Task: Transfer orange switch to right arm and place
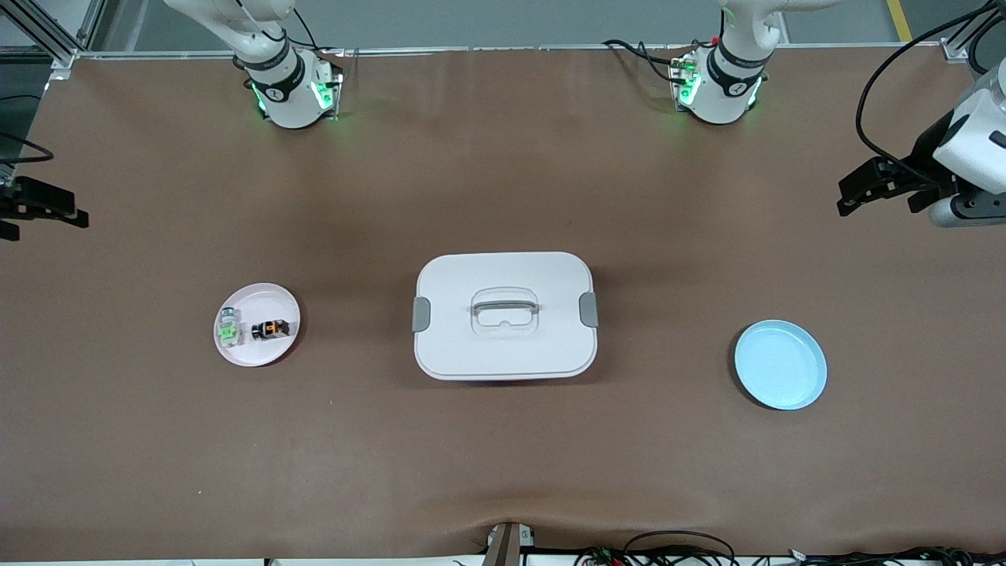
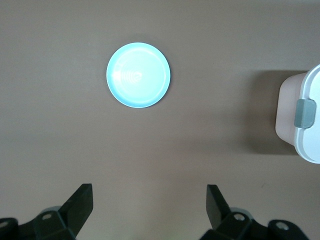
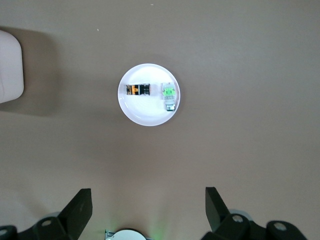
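The table (image 1: 157, 472) is covered in plain brown. The orange switch (image 1: 270, 328) is black with a glowing orange face, and the small switch (image 1: 229, 328) beside it is clear with bright green. Both lie on a pale pink-white plate (image 1: 271, 300). The box (image 1: 448, 354) is white with grey latches. The other plate (image 1: 780, 365) is light blue. Both grippers, left (image 2: 148, 202) and right (image 3: 147, 202), are black.

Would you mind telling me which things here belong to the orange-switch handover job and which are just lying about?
Belonging to the job:
- orange switch, on the pink plate
- right gripper, open, waiting at its end of the table
- left gripper, open, waiting at its end
- perhaps the blue plate, empty

Just lying about:
- green switch, same pink plate
- white lidded box, mid-table
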Tool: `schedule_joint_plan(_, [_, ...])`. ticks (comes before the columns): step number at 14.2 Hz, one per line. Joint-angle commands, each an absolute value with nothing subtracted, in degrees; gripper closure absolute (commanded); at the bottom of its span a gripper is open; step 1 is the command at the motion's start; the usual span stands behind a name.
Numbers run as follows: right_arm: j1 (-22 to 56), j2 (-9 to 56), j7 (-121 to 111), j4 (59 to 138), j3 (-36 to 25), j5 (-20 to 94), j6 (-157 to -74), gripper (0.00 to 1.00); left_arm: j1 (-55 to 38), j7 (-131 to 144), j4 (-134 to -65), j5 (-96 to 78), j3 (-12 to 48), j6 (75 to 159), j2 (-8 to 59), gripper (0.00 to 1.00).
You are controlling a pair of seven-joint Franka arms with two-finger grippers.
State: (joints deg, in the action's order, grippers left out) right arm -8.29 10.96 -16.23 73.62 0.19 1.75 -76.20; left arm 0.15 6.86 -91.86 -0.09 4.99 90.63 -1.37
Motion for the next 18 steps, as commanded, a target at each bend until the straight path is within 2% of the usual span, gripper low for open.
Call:
schedule_joint_plan(1, [-9.6,9.4,-15.6,73.4,0.9,2.5,-74.7,0.0,0.7,5.7,-91.0,-1.0,5.0,89.9,-1.3,0.0])
schedule_joint_plan(7, [-8.7,7.3,-10.5,74.1,1.0,2.5,-74.5,0.0,0.9,5.9,-90.9,-1.8,4.9,89.9,-1.5,0.0])
schedule_joint_plan(8, [-6.5,6.8,-8.6,74.8,-0.1,2.5,-74.4,0.0,0.9,5.9,-90.8,-1.8,4.9,89.9,-1.5,0.0])
schedule_joint_plan(10, [-0.1,4.7,-7.5,77.8,-6.3,2.6,-75.2,0.0,0.8,6.2,-90.7,-1.8,4.9,89.9,-1.5,0.0])
schedule_joint_plan(18, [-0.2,-1.0,-7.7,86.3,-7.0,2.7,-78.2,0.0,0.2,6.2,-90.8,-1.8,5.0,90.4,-1.1,0.0])
